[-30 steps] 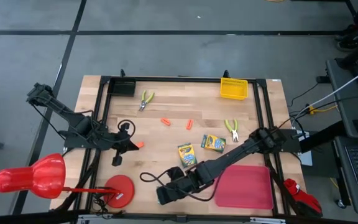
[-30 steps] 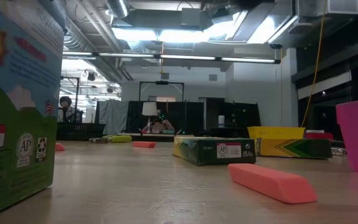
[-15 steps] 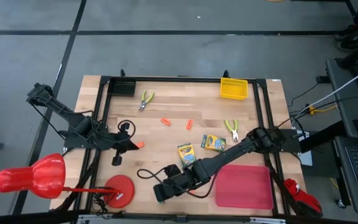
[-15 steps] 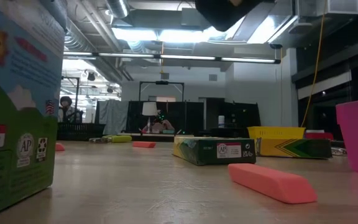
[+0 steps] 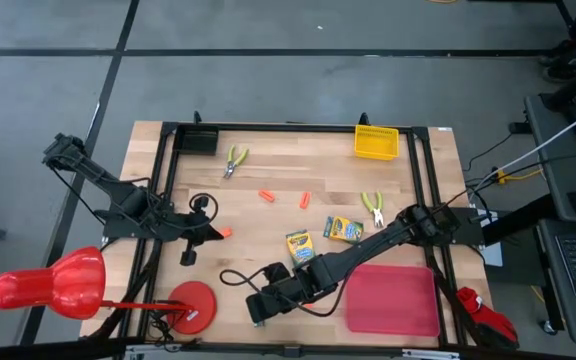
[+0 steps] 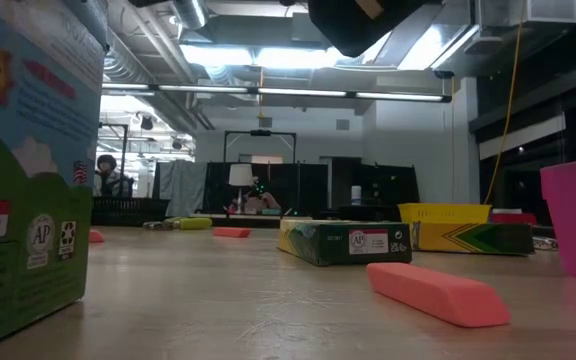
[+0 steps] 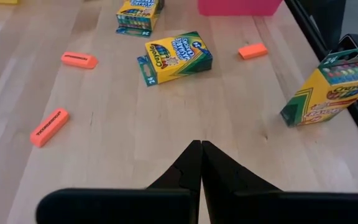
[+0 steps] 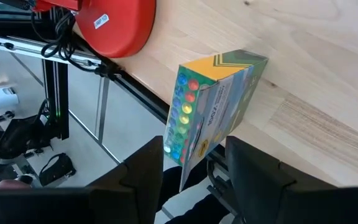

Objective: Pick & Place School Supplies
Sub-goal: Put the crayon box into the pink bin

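Pale planked wood across the table (image 5: 268, 215); left gripper (image 7: 200, 163) at the left side near an orange stub (image 5: 224, 233), dark fingers pressed together, clasping nothing; glossy cardboard crayon box (image 8: 213, 106) upright at the near edge beside a round red base (image 8: 114, 22), right gripper (image 8: 194, 177) over it, fingers spread either side, whether touching not clear; mid-table, two flat crayon boxes (image 5: 299, 248) (image 5: 343, 229), two more stubs (image 5: 265, 194) (image 5: 305, 199); yellow-handled tools (image 5: 235, 159) (image 5: 372, 207); far right, smooth red tray (image 5: 393, 300), yellow mesh basket (image 5: 376, 141).
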Motion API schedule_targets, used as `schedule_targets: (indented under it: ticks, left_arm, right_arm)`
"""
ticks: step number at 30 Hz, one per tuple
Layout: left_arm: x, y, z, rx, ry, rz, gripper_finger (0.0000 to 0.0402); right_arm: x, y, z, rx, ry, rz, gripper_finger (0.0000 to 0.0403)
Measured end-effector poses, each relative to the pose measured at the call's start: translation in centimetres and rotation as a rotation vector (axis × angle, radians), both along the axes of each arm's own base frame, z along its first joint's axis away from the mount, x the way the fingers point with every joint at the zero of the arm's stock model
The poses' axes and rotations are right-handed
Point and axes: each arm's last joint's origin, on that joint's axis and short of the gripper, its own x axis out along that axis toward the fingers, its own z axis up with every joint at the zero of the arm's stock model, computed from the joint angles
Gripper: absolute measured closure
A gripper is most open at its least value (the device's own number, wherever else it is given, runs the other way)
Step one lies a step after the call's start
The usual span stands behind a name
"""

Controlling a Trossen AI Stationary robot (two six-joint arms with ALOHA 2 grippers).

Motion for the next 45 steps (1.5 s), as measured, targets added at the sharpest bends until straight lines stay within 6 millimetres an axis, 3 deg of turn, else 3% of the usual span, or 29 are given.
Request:
schedule_targets:
  ticks: [11, 18, 28, 33, 45]
  left_arm:
    - [-0.1, 0.1, -0.1, 0.016, 0.010, 0.006, 0.0398]
    - [-0.2, 0.1, -0.2, 0.025, 0.022, 0.008, 0.0398]
    - [-0.2, 0.2, -0.3, 0.028, 0.031, 0.008, 0.0398]
    - [-0.2, 0.2, -0.3, 0.029, 0.035, 0.008, 0.0398]
    - [-0.4, 0.3, -0.5, 0.041, 0.054, 0.008, 0.0398]
  right_arm:
    - [0.0, 0.0, 0.0, -0.006, -0.003, 0.008, 0.0227]
    - [0.7, 0.3, -1.8, 0.001, 0.001, 0.038, 0.0227]
    - [1.0, -0.1, -1.8, -0.006, -0.010, 0.027, 0.0231]
    - [1.0, -0.1, -1.8, -0.013, -0.014, 0.027, 0.0266]
    - [1.2, -0.1, -1.6, -0.021, -0.046, 0.034, 0.0393]
